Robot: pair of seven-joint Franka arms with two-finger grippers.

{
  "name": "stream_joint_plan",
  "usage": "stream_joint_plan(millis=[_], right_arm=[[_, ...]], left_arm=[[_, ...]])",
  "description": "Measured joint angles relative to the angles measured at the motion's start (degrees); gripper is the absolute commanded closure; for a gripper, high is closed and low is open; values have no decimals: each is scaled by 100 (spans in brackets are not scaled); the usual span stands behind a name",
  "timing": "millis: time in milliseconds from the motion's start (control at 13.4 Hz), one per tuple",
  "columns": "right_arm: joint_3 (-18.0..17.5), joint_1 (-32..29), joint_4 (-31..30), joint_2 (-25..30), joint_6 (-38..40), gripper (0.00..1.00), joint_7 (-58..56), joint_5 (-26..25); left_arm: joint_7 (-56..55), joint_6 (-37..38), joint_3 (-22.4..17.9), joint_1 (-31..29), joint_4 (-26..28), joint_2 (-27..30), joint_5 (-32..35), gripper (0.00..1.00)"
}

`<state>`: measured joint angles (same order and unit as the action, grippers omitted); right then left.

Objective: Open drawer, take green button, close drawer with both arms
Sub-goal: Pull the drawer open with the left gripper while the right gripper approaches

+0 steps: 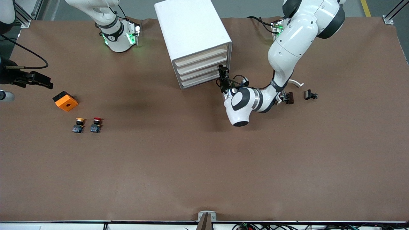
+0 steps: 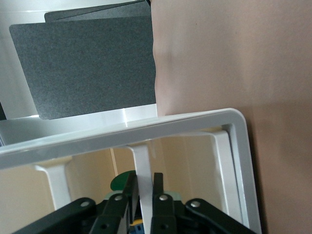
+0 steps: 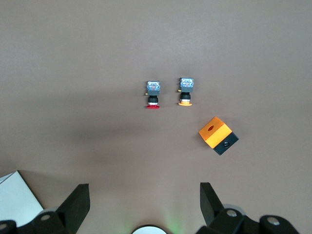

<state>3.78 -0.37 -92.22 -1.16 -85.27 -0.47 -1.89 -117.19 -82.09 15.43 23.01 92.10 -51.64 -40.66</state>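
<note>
The left claw point(image 1: 222, 71) is pressed against the front of the white cabinet point(image 1: 191, 32), at the end of the drawer stack toward the left arm's end of the desk point(image 1: 204, 166). In the left wrist view its black fingers point(image 2: 157, 187) are drawn close together, pinching a thin white upright rib point(image 2: 141, 170) of the drawer point(image 2: 146, 131) between them. A sliver of green point(image 2: 119, 181), seemingly the cap of the button, shows inside the drawer just beside those fingers; the rest of it is hidden.

The right claw point(image 3: 144, 200) hangs spread wide, holding nothing, over the desk at the right arm's end, where that arm waits. Below it the desk carries an orange block point(image 1: 65, 101), and, nearer the front camera than the block, a yellow-capped button point(image 1: 78, 125) and a red-capped button point(image 1: 96, 124) side by side, apart from each other. Two small dark parts point(image 1: 310, 95) lie on the desk near the left arm's elbow.
</note>
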Motion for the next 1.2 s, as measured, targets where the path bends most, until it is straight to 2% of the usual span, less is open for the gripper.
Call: stream_joint_plan(millis=[299, 373, 598, 822, 1195], right_arm=[[1, 0, 90, -5, 0, 0, 3, -14], [0, 0, 94, -8, 0, 0, 5, -14], [-6, 12, 99, -19, 0, 0, 349, -14], [-53, 193, 100, -22, 28, 0, 1772, 9], [-101, 902, 118, -23, 86, 0, 3942, 12]], left_arm=[[-34, 0, 0, 2, -14, -24, -1, 98], [-34, 0, -1, 2, -16, -24, -1, 93], [-34, -4, -57, -1, -37, -25, -4, 92], [-34, 39, -197, -50, -191, -24, -9, 92], [-34, 106, -466, -163, -471, -24, -9, 92]])
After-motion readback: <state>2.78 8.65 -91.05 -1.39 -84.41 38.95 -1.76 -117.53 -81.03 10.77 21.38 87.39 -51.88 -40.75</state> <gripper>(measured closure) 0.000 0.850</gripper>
